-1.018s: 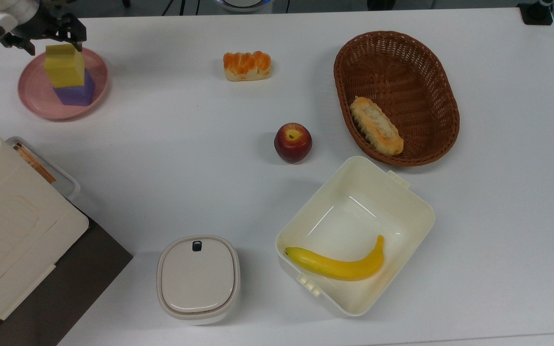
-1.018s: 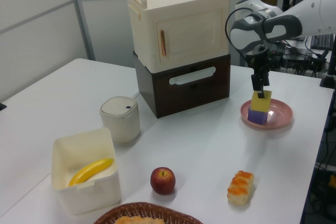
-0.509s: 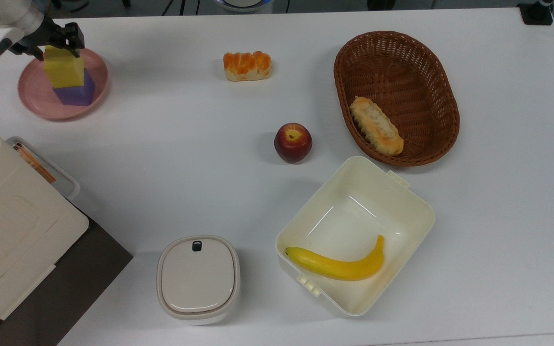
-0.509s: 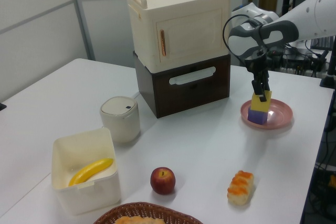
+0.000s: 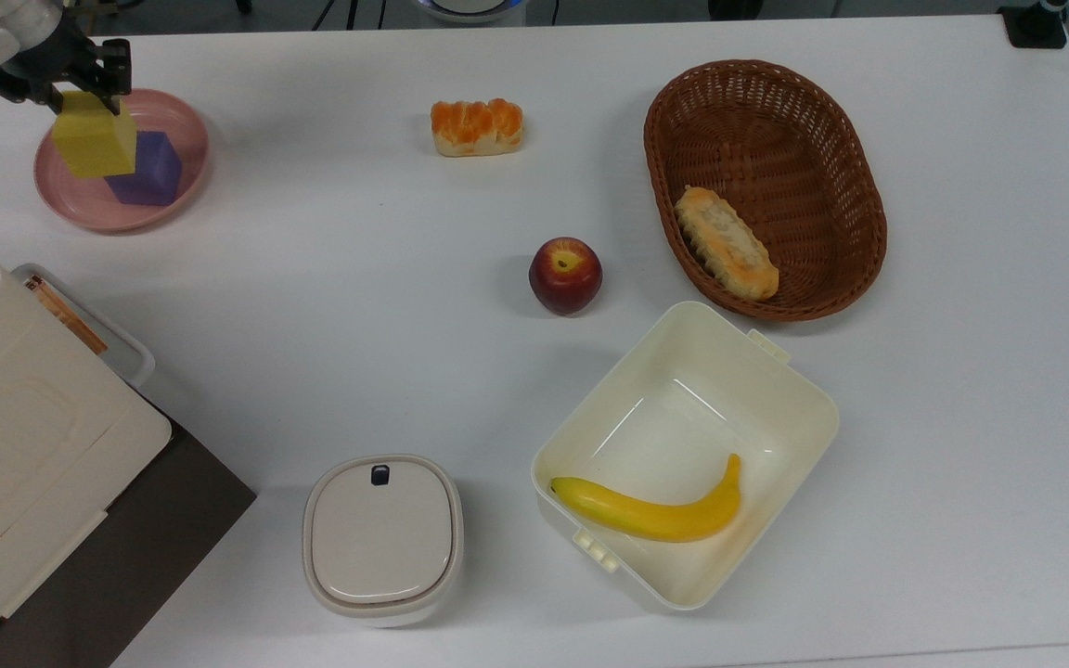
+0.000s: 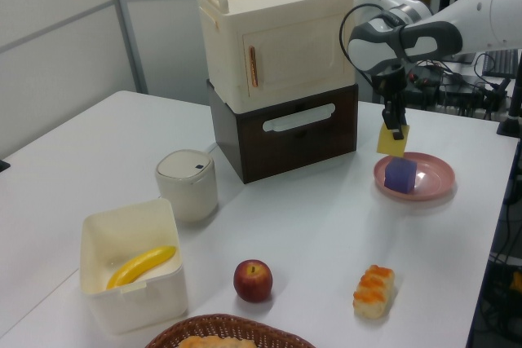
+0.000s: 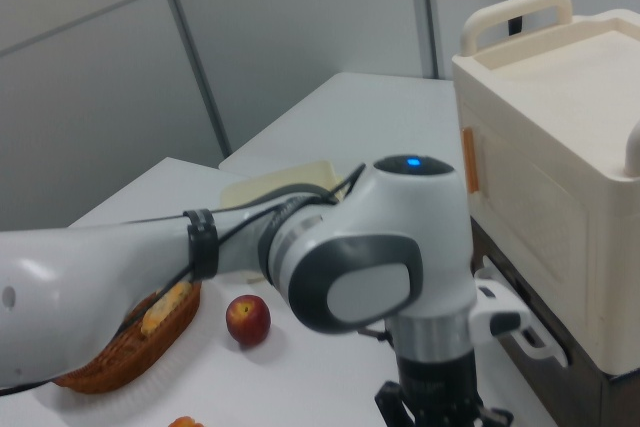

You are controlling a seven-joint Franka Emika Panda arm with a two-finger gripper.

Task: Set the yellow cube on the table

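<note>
So the gripper (image 5: pixel 82 82) has its black fingers clamped on the top of the yellow cube (image 5: pixel 94 147), a matte, foamy-looking block. In the left view the yellow cube (image 6: pixel 393 141) hangs tilted in the air, lifted clear of the purple cube (image 6: pixel 400 175) and just above it. The purple one is the same kind of matte block and sits on a round pink plate (image 5: pixel 173 199) with a smooth raised rim, at the top view's far left.

Below that in the top view, a cream plastic cabinet (image 5: pixel 6 427) with molded handles sits on a dark brown box (image 5: pixel 145 547). The cabinet has a thin orange strip on its door; can't read anything on it.

Moving right across the white table (image 5: pixel 358 278), which is smooth and plain: a rounded-square beige container (image 5: pixel 382 538) with a lid and a small dark button, then a glazed orange-topped bread roll (image 5: pixel 477 126), then a shiny red apple (image 5: pixel 565 275). Next is an open cream plastic box (image 5: pixel 776 408) with glossy walls and a curved yellow banana (image 5: pixel 650 510) inside. Furthest right is an oval brown wicker basket (image 5: pixel 831 139), tightly woven, with a crusty long pastry (image 5: pixel 726 243) in it.

No readable labels or brand marks on anything.
</note>
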